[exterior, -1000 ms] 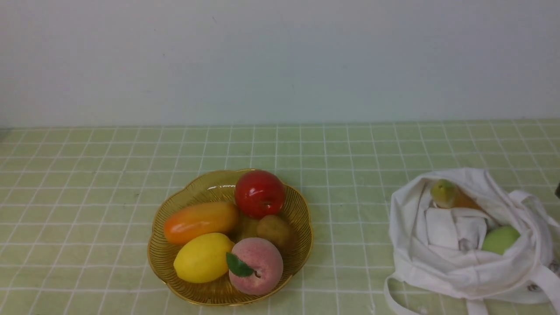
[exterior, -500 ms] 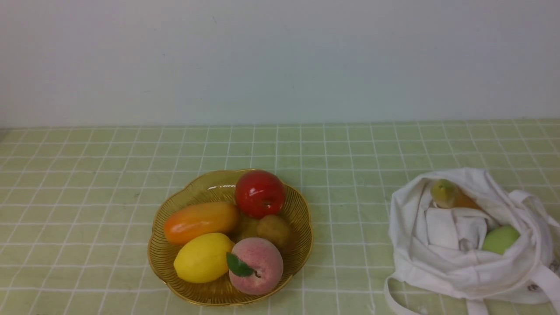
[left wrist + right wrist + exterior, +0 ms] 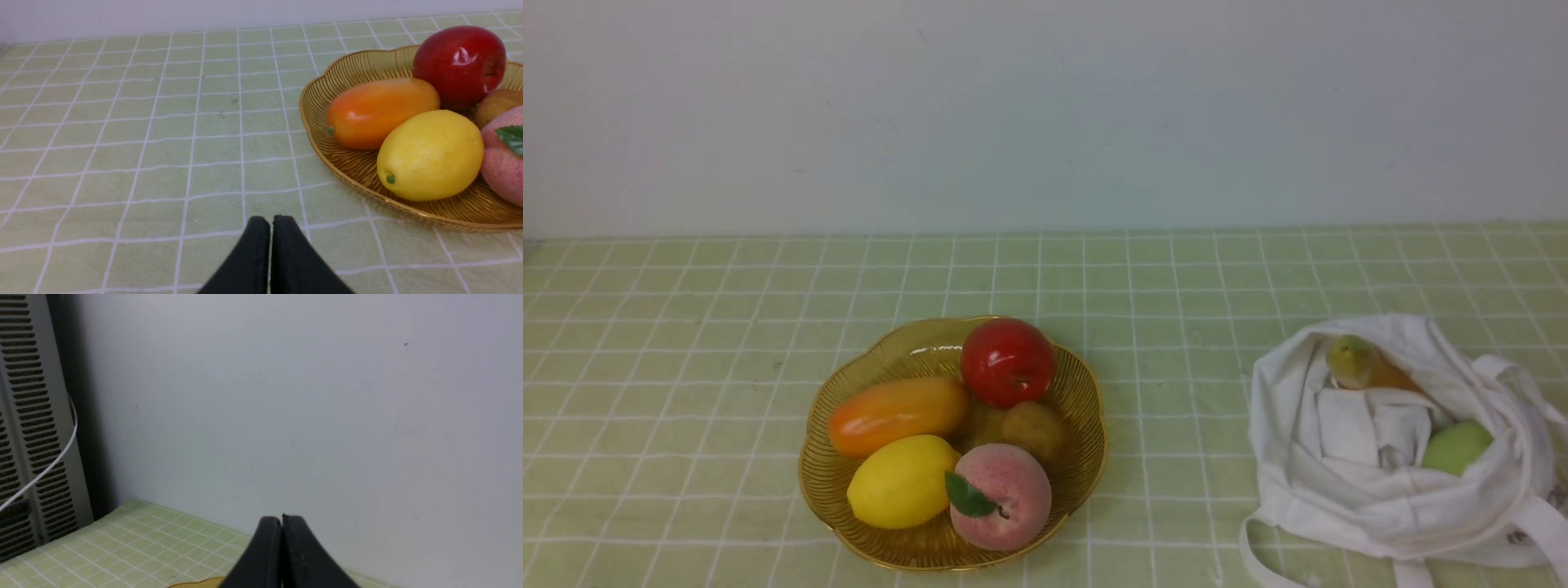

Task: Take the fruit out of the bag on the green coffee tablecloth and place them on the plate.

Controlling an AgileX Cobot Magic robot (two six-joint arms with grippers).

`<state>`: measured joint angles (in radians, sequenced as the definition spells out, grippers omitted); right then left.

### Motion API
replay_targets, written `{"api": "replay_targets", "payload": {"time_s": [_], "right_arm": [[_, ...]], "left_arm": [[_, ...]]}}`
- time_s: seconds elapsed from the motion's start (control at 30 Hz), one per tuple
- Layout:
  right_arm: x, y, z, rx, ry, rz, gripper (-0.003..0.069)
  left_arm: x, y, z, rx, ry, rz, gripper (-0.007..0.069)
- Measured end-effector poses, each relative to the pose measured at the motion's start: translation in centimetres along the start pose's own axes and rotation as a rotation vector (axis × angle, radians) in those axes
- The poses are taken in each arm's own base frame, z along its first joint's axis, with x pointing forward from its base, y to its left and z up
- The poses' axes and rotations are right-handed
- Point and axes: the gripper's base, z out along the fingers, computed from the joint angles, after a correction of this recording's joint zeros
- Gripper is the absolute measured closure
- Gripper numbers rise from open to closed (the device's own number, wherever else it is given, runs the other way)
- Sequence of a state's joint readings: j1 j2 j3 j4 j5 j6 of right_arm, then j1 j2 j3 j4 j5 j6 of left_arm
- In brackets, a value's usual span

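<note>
While both arms hang back out of the front view, the bag [image 3: 1401, 457] slumps at the bench's four o'clock on the green coffee tablecloth [image 3: 686, 327], a pale green fruit [image 3: 1456, 447] and a smaller yellow-green one [image 3: 1349, 359] showing in its mouth. An apple [image 3: 1007, 362] already sits on the plate [image 3: 1086, 400] at seven o'clock. Left claw [image 3: 270, 222] and right claw [image 3: 282, 522] are pinched closed, empty. Judged by side, the right arm is nearer the bag.

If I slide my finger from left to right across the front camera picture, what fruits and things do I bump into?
Orange fruit → yellow lemon → pink peach and red apple, both about level, all on the amber plate → bare green tablecloth → white bag, holding a yellow-green fruit, then a pale green fruit.
</note>
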<state>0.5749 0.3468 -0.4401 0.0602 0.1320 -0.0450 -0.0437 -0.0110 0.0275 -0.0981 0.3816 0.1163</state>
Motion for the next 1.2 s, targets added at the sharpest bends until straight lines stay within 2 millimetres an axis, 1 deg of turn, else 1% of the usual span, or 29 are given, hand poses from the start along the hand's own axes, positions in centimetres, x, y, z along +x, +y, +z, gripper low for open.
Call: {"api": "replay_targets", "payload": {"time_s": [0.1, 0.17, 0.27, 0.33, 0.4, 0.43, 0.47, 0.53, 1.2], "right_arm": [[0.6, -0.5, -1.0, 0.070, -0.007, -0.035, 0.0670], [2.1, -1.2, -1.9, 0.177, 0.020, -0.051, 0.0670], [5.3, -2.0, -3.0, 0.331, 0.079, -0.063, 0.0670], [7.2, -2.3, -3.6, 0.400, 0.107, -0.065, 0.0670], [10.3, -2.7, -4.5, 0.495, 0.143, -0.065, 0.0670], [12.2, -2.8, -4.9, 0.530, 0.185, -0.056, 0.0670], [13.4, -2.9, -5.2, 0.555, 0.221, -0.044, 0.0670], [14.7, -3.0, -5.5, 0.580, 0.325, -0.013, 0.0670], [14.8, -3.0, -5.6, 0.586, 0.346, -0.006, 0.0670]], "left_arm": [[0.0, 0.0, 0.0, 0.000, 0.000, 0.000, 0.0632], [0.0, 0.0, 0.0, 0.000, 0.000, 0.000, 0.0632], [0.0, 0.0, 0.0, 0.000, 0.000, 0.000, 0.0632], [0.0, 0.0, 0.0, 0.000, 0.000, 0.000, 0.0632], [0.0, 0.0, 0.0, 0.000, 0.000, 0.000, 0.0632], [0.0, 0.0, 0.0, 0.000, 0.000, 0.000, 0.0632], [0.0, 0.0, 0.0, 0.000, 0.000, 0.000, 0.0632], [0.0, 0.0, 0.0, 0.000, 0.000, 0.000, 0.0632], [0.0, 0.0, 0.0, 0.000, 0.001, 0.000, 0.0632]]}}
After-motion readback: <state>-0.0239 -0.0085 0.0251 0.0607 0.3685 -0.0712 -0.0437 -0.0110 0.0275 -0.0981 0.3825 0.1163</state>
